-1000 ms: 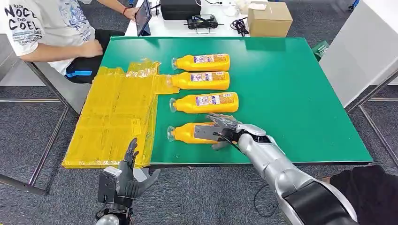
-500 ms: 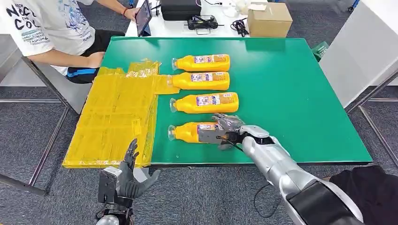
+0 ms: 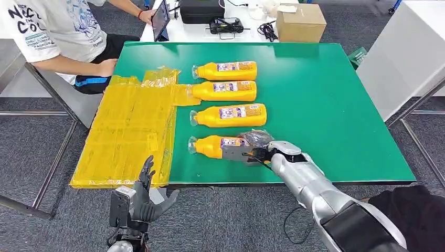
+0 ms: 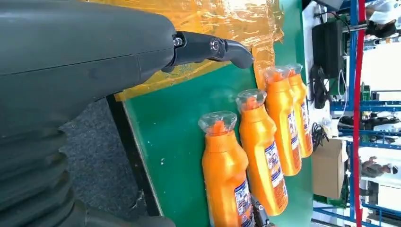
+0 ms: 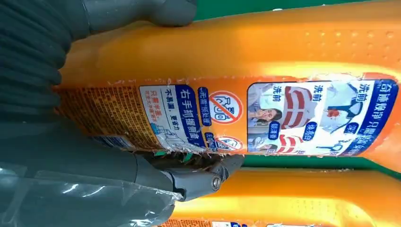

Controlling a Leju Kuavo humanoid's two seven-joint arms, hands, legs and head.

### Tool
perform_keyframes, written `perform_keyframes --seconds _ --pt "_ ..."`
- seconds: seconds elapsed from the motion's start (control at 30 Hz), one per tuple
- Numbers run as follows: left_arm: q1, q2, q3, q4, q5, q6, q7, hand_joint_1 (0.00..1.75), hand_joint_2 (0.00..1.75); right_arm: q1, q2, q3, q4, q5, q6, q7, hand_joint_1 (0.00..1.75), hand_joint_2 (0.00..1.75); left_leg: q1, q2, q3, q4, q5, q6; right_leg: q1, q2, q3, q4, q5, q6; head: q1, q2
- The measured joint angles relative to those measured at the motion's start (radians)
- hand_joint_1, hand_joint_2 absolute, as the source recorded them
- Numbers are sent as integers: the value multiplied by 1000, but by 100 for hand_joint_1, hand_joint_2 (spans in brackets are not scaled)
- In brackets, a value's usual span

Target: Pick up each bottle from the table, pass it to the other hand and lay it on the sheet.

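**Right hand closed around the nearest orange bottle on the green worktop**

Seen from the robot's head, four orange bottles lie on their sides in a row on a green worktop (image 3: 341,105), caps pointing toward a crinkled yellow sheet (image 3: 128,131) that covers the worktop's left part and hangs past its edge. The right hand (image 3: 257,147) reaches in from the lower right and wraps the nearest bottle (image 3: 212,147) at its labelled base end; the fingers (image 3: 254,137) curl over the top of it and the thumb lies along its near side. The bottle rests on the worktop, just beside the sheet's edge. The right wrist view shows the same grip close up, with the label (image 5: 265,118) in plain view between the thumb and the fingers. The second bottle (image 3: 231,115), third bottle (image 3: 224,90) and farthest bottle (image 3: 225,70) lie apart from one another; the third one's cap touches the sheet. The left hand (image 3: 144,197) hangs below the worktop's front edge, holding nothing, fingers spread and pointing upward. A seated person (image 3: 57,37) is at the far left corner. A cardboard box (image 3: 300,21) stands on a white table beyond.
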Motion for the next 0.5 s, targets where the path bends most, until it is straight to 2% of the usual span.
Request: perform_keyframes --seconds 0.27,0.37,0.4,0.43,0.5 --pt "0 0 0 0 0 0 1 0 175 3 0 0 -1 -7 -12 -2 175 175 0 0 0 0 0 0 0 0 0 0 0 0 0 0" --pt "0 0 0 0 9 1 7 0 175 37 -1 -6 -31 -37 -88 -9 175 175 0 3 0 0 0 0 0 0 0 0 0 0 0 0" --pt "1 0 -1 0 27 11 17 0 175 105 -1 -44 -113 -56 -219 -16 175 175 1 0 0 0 0 0 1 0 1 0 0 0 1 0" --pt "7 0 -2 0 65 27 34 0 175 273 45 -162 -381 8 -340 2 175 175 1 0 -1 0 0 0 1 0 -1 1 0 0 0 0" --pt "7 0 -3 0 89 33 50 0 175 365 94 -236 -568 61 -376 0 175 175 1 -1 -3 0 0 0 1 0 -4 1 -1 0 -1 0"
